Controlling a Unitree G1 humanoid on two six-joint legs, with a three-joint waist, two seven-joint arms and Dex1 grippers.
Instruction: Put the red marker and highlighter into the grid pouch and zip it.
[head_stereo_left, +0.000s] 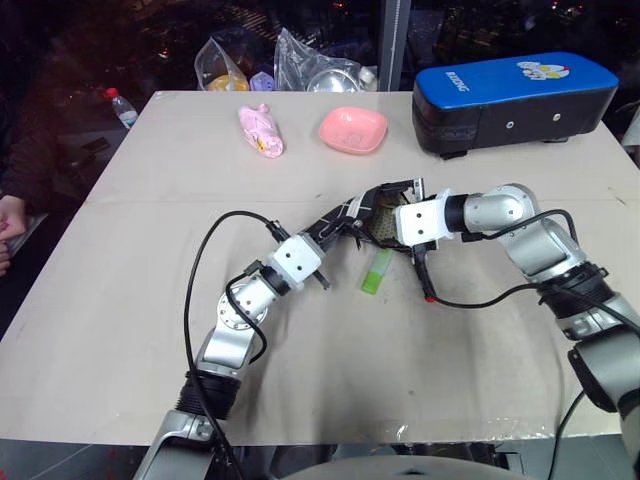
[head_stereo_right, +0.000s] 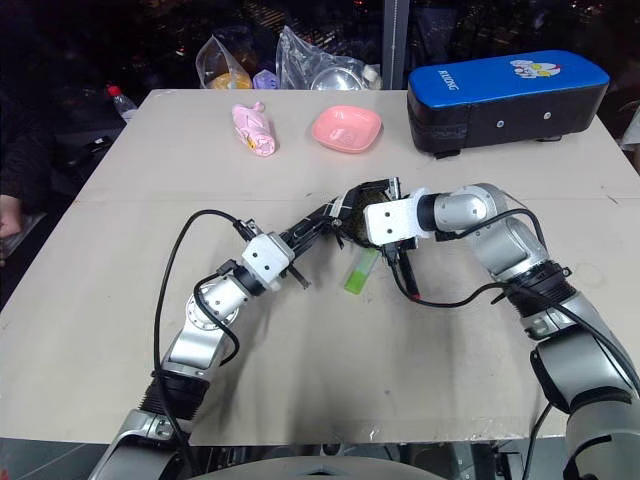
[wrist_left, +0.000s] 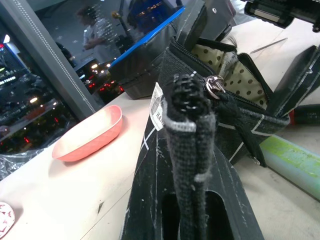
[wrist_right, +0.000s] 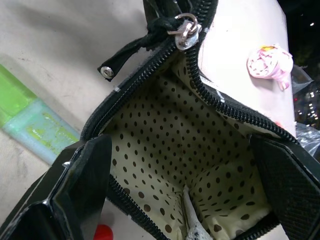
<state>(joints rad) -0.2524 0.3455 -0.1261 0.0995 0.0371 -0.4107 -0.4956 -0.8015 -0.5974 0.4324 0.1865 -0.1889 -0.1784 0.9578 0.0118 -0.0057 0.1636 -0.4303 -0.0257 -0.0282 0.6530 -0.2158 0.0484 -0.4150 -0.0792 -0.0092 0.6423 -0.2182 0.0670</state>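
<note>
Highlighter (head_stereo_left: 378, 270) lies flat on the bench (head_stereo_left: 120, 300), just below centre of the head view, long axis running lower left to upper right and tilted a bit off vertical, with its upper end towards the grid pouch (head_stereo_left: 385, 212). It sits just below the pouch mouth, apart from it, in the gap between the two arms.

Red marker (head_stereo_left: 424, 280): slim black barrel with its red tip at the lower end, just right of the highlighter and at an angle to it. It lies directly under the right claw (head_stereo_left: 412, 243); I can't tell whether the claw touches it.

The pouch is held up off the bench, unzipped and gaping. The right wrist view looks straight into the dotted lining (wrist_right: 175, 150), with no pen visible inside yet. The zipper pull (wrist_right: 186, 30) hangs at the far end of the opening.

Left claw (head_stereo_left: 352, 222) is clamped together on the pouch's end edge, holding it upright from the centre left. Right claw stands wide apart, fingers (wrist_right: 80, 180) straddling the pouch mouth, gripping nothing.

Judgement: neither pen is in. The right arm is nearer both, and both lie just below its claw. It would need to drop and turn to cross a pen's long axis, while the left keeps the mouth open.

Farther up the frame are a pink dish (head_stereo_left: 353, 129), a pink wrapped item (head_stereo_left: 261, 130) and a blue-topped black case (head_stereo_left: 512, 100), all well apart from the work.
</note>
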